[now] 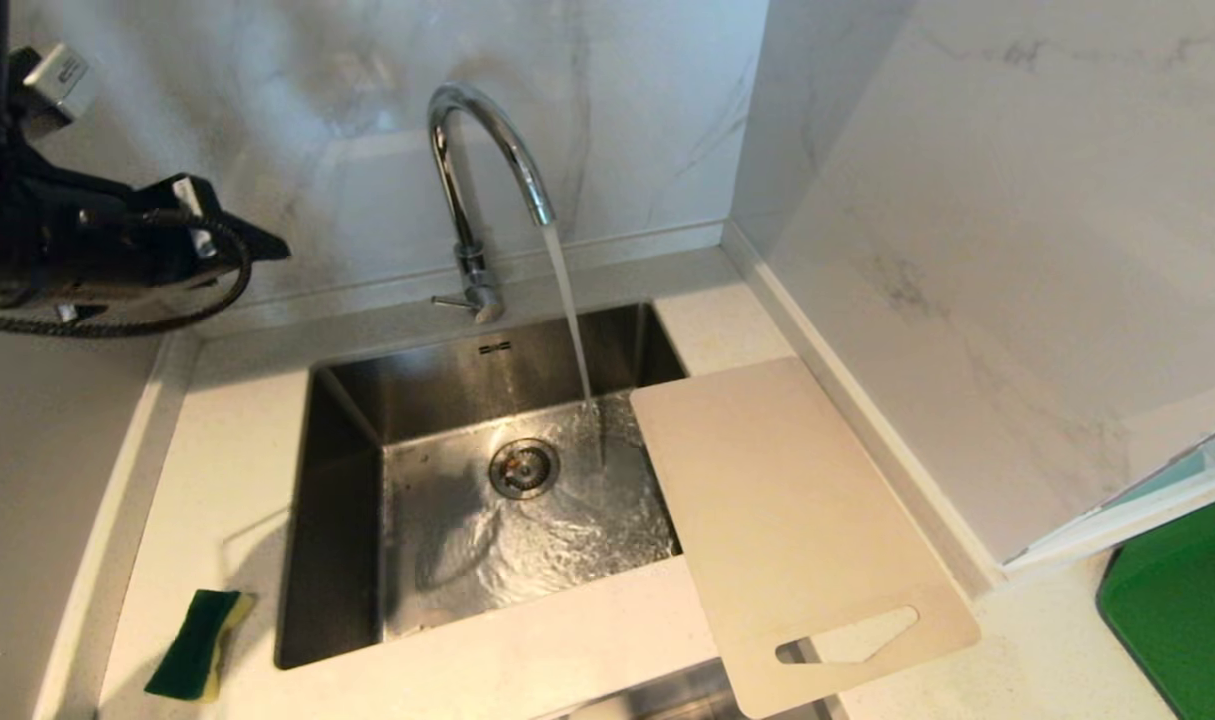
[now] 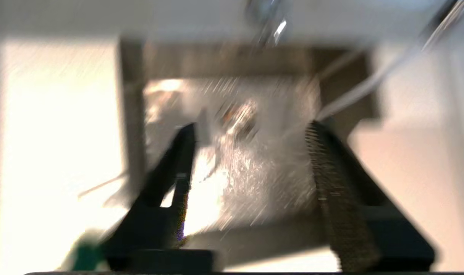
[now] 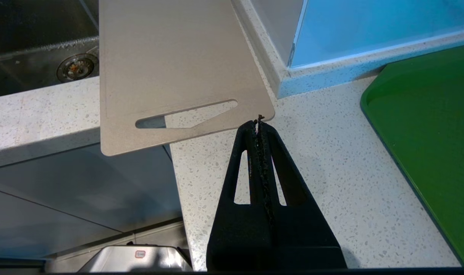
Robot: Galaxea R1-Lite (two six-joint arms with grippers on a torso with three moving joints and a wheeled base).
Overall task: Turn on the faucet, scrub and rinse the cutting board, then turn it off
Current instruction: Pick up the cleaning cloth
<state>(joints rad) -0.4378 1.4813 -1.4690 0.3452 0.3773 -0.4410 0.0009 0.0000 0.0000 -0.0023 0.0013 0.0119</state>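
The chrome faucet stands behind the sink, and a stream of water runs from its spout into the basin. The off-white cutting board lies flat across the sink's right edge and the counter, handle cutout toward me. My left gripper is raised at the far left, looks down over the wet basin, and is open with nothing between its fingers. In the right wrist view, my right gripper is shut and empty above the counter, by the near corner of the cutting board.
A green and yellow sponge lies on the counter left of the steel sink. A green mat sits at the far right. Marble walls close in behind and to the right. The left arm's body fills the upper left.
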